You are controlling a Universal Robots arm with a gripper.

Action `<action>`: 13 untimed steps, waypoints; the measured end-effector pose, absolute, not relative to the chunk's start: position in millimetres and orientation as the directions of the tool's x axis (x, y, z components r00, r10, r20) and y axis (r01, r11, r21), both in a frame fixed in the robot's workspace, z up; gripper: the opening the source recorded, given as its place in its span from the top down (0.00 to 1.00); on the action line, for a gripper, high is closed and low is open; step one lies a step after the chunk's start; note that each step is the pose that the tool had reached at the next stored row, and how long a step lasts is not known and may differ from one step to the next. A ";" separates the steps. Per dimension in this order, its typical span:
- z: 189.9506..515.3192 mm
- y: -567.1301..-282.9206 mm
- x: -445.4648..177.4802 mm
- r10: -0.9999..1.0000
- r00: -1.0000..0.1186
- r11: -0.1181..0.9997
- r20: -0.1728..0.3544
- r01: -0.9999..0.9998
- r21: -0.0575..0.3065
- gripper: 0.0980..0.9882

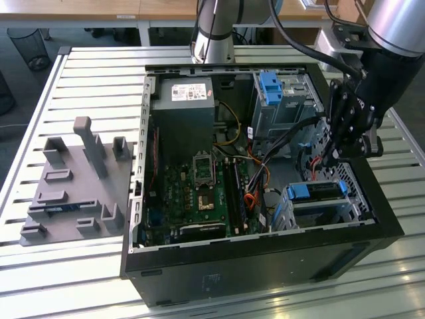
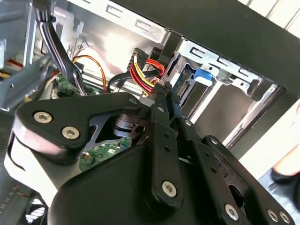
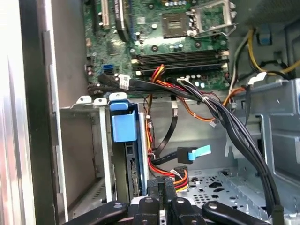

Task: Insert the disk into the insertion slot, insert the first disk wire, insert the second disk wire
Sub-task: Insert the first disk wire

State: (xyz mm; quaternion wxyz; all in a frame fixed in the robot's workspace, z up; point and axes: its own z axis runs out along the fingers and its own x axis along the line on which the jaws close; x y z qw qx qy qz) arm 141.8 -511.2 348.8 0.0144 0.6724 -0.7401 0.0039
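1. The tool hangs inside the open computer case, its 2 slim black fingers pressed close together and pinching the end of the red, yellow and black disk wire.
2. Just beside the tool in the first wrist view lies a black cable with a light-blue plug, its plug end hanging free above the perforated case floor.
3. The disk, framed by its bright blue carrier, sits in the insertion slot, the low silver cage in the case's corner at the exterior view's right.
4. Further in are the green motherboard and a taller silver cage with a blue latch.
5. The case stands on a slatted metal desk, with a grey fixture tray at the exterior view's left.
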 end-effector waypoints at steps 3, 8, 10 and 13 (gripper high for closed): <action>348.5 -511.2 141.8 -0.999 -0.043 0.043 0.027 -0.999 0.014 0.93; 347.9 -511.8 141.7 -0.999 0.022 -0.021 0.026 -1.000 0.013 0.93; 348.0 -513.2 141.4 -0.999 0.027 -0.027 0.027 -1.000 0.013 0.93; 347.9 -516.8 141.2 -0.999 0.032 -0.032 0.026 -0.999 0.012 0.93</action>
